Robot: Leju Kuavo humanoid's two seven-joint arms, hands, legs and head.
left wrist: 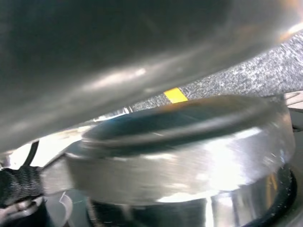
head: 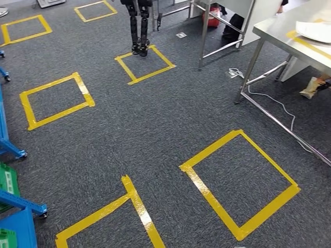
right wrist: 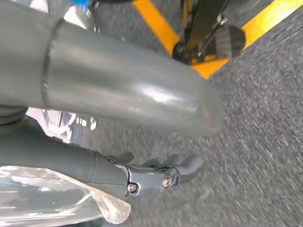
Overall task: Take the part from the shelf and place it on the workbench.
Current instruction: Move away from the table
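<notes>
Mostly blurred: left robot hand grip unclear; right robot hand spread, empty.

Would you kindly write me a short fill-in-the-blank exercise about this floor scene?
1. The squares taped on the carpet are ____ in colour.
2. The metal workbench stands at the ____ side of the head view.
3. The rack frames at the left edge of the head view are ____.
Missing words: yellow; right; blue.
</notes>
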